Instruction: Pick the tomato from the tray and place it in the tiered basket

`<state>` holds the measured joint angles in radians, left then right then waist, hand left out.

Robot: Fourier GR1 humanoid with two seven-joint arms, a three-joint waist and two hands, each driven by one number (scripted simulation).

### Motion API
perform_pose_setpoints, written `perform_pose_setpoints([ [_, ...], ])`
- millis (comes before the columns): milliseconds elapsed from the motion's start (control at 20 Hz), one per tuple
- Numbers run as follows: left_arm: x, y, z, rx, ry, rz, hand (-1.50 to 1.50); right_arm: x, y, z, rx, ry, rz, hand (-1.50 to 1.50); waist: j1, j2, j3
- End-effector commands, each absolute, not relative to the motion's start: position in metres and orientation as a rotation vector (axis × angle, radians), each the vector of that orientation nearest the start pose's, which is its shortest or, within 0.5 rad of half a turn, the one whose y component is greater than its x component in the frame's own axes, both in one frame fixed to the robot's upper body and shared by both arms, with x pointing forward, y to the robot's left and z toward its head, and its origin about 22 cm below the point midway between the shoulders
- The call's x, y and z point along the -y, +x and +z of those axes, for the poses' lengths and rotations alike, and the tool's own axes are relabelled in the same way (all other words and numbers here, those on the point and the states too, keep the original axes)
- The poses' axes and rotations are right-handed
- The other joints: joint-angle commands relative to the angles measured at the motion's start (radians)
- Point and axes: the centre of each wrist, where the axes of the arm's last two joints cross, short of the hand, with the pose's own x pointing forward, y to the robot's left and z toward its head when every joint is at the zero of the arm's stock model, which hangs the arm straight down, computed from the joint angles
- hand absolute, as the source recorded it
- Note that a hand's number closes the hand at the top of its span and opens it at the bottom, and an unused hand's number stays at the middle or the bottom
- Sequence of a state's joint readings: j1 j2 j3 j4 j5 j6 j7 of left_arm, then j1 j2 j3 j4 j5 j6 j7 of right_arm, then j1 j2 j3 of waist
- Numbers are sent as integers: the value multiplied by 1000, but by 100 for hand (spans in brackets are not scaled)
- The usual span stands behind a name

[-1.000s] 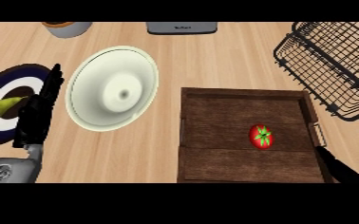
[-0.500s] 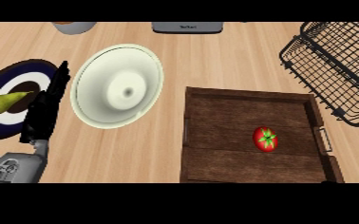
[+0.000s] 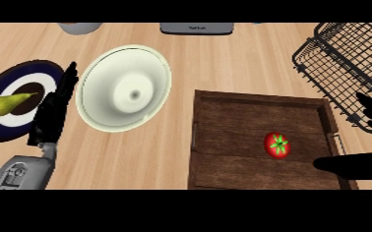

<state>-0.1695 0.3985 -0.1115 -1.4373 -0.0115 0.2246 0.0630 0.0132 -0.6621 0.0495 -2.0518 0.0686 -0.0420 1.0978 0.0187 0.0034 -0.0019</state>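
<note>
A red tomato (image 3: 277, 144) with a green stem lies in the right half of a dark wooden tray (image 3: 258, 99). The black wire tiered basket (image 3: 340, 61) stands at the right, just beyond the tray's far right corner. My right hand (image 3: 346, 166) comes in from the right edge, open. One black part reaches over the tray's near right corner, a little right of the tomato and apart from it. Another fingertip (image 3: 362, 100) shows higher up by the basket. My left hand (image 3: 54, 109) rests open at the left, fingers straight, beside the cream plate.
A large cream plate (image 3: 124, 88) sits left of the tray. A dark blue plate (image 3: 20, 128) with a yellow-green fruit (image 3: 13, 102) lies at the far left. A grey appliance (image 3: 198, 28) and a grey bowl (image 3: 78, 27) stand at the far edge.
My right hand has come into view from the right edge, close to the tomato. The tomato has stayed in the tray and the left hand has kept its pose.
</note>
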Motion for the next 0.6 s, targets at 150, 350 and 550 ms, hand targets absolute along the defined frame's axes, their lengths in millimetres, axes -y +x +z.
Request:
perform_pose_setpoints([
  [150,-293,278,39,1539,409,-237,0,274,247,132,679,-612,361,-150,2,-1,1],
  [350,-307,293,51,1553,429,-242,0,274,251,126,629,-633,381,-150,-12,-1,1],
  [550,-290,278,28,1528,438,-218,0,257,238,116,602,-617,403,-150,-19,-5,1],
])
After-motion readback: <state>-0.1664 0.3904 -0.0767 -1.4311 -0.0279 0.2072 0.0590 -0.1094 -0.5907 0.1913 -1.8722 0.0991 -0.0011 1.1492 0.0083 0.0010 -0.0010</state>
